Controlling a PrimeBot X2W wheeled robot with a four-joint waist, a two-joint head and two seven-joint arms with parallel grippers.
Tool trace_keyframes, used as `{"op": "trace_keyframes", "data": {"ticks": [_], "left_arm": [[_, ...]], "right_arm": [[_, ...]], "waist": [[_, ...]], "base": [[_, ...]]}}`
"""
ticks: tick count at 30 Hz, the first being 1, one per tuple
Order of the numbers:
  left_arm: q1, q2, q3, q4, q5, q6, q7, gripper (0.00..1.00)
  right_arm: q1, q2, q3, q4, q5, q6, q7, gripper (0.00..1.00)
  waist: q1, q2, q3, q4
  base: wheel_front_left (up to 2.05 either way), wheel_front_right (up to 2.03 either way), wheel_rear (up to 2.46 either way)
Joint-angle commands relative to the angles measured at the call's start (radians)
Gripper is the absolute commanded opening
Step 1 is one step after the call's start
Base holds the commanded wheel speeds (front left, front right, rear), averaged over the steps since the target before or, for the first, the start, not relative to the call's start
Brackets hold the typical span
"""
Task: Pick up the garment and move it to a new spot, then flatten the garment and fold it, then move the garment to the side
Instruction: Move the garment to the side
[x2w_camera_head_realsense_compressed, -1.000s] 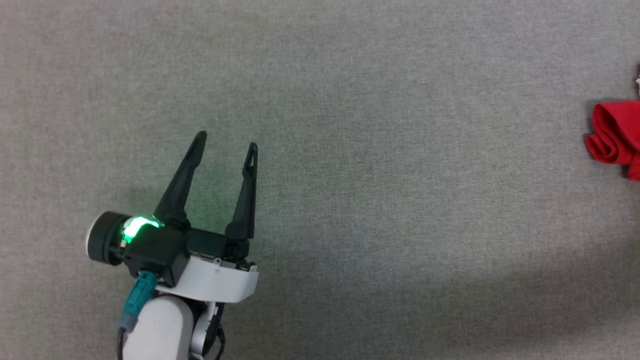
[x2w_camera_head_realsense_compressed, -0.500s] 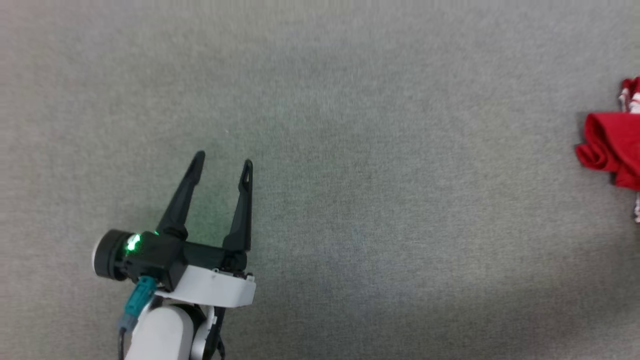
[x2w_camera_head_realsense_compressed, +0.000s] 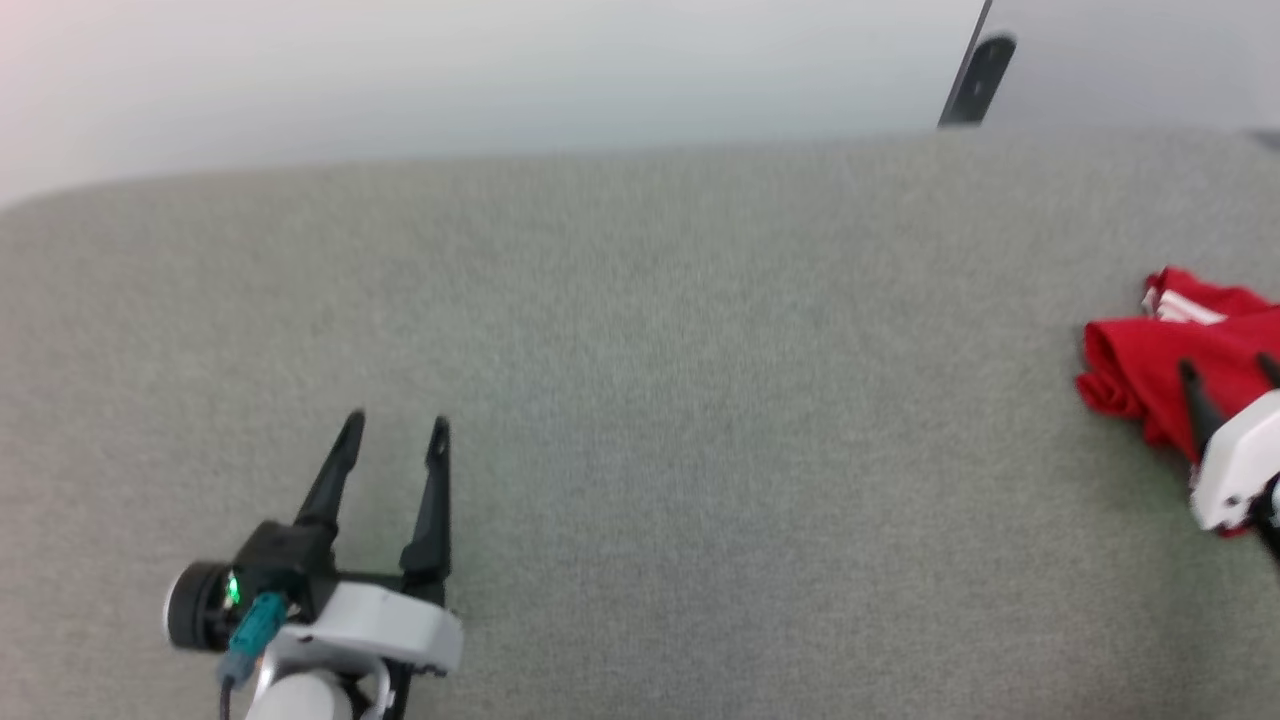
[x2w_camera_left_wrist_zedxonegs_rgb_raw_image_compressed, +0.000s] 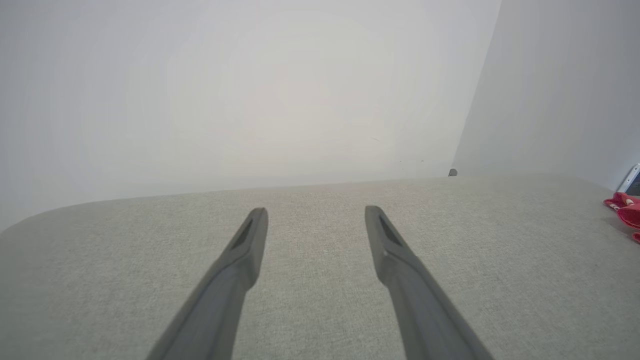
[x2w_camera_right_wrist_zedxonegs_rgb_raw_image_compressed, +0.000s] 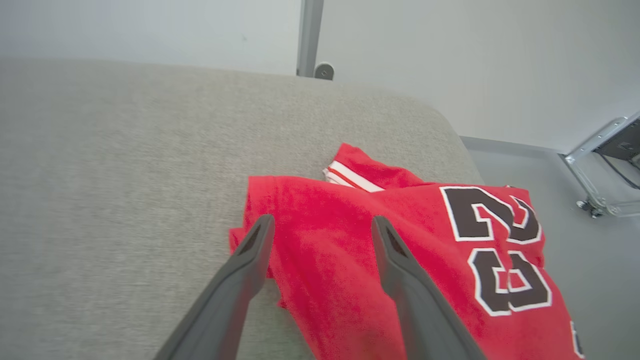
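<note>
1. Far left, the left gripper (x2w_camera_head_realsense_compressed: 398, 425), two long dark fingers on a white and black wrist, hangs low over the cloth surface with its fingers spread wide and nothing between them. The left wrist view shows the same gap (x2w_camera_left_wrist_zedxonegs_rgb_raw_image_compressed: 316, 212), with bare cloth beneath it. A small green light (x2w_camera_head_realsense_compressed: 232, 590) glows on the wrist housing, beside a teal plug (x2w_camera_head_realsense_compressed: 250, 625).
2. The pale grey fabric-covered surface (x2w_camera_head_realsense_compressed: 700, 350) stretches across the middle, its far edge rounded at the corners. Behind it stands a plain pale wall (x2w_camera_head_realsense_compressed: 500, 70), and a dark post (x2w_camera_head_realsense_compressed: 975, 70) rises past the far edge, right of centre.
3. Near the right end of the surface lies the red jersey-style garment (x2w_camera_head_realsense_compressed: 1140, 360), crumpled and partly rolled along its left edge, close to the surface's right-hand corner. It is well apart from the left gripper. A strip of red-and-white striped trim (x2w_camera_right_wrist_zedxonegs_rgb_raw_image_compressed: 350, 177) peeks out at its far side, and a black, white-edged number "23" (x2w_camera_right_wrist_zedxonegs_rgb_raw_image_compressed: 467, 225) faces up on its right half.
4. The right gripper (x2w_camera_head_realsense_compressed: 1228, 368) is poised over the garment's left part with its fingers held apart (x2w_camera_right_wrist_zedxonegs_rgb_raw_image_compressed: 322, 220). One finger sits at the cloth's left edge and the other over the red fabric. I cannot tell whether the tips touch the cloth.
5. Beyond the surface's right edge is grey floor (x2w_camera_right_wrist_zedxonegs_rgb_raw_image_compressed: 525, 160) with a metal frame (x2w_camera_right_wrist_zedxonegs_rgb_raw_image_compressed: 595, 175) standing on it.
</note>
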Motion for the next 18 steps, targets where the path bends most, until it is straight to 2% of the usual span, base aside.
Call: {"op": "trace_keyframes", "data": {"ticks": [1,8,11,18], "left_arm": [[0.018,0.002,0.008,0.012,-0.005,-0.004,-0.004,1.0],[0.094,0.003,0.06,0.049,-0.01,0.028,-0.003,1.0],[0.125,0.001,0.066,0.065,-0.014,0.023,-0.002,1.0],[0.184,-0.016,0.054,0.078,-0.009,0.016,-0.002,1.0]], "right_arm": [[0.033,0.014,-0.002,-0.011,0.025,-0.001,-0.021,1.0],[0.165,0.132,0.018,-0.129,0.096,-0.001,-0.101,1.0],[0.222,0.171,0.038,-0.188,0.095,-0.001,-0.113,1.0],[0.361,0.176,-0.028,-0.315,0.082,-0.001,-0.105,1.0]], "waist": [[0.0,-0.0001,-0.113,0.005],[0.0,-0.0001,-0.195,-0.002],[0.0,-0.0001,-0.212,0.0],[0.0,-0.0001,-0.25,0.035]], "base": [[0.0,0.0,0.0],[0.0,0.0,0.0],[0.0,0.0,0.0],[0.0,0.0,0.0]]}}
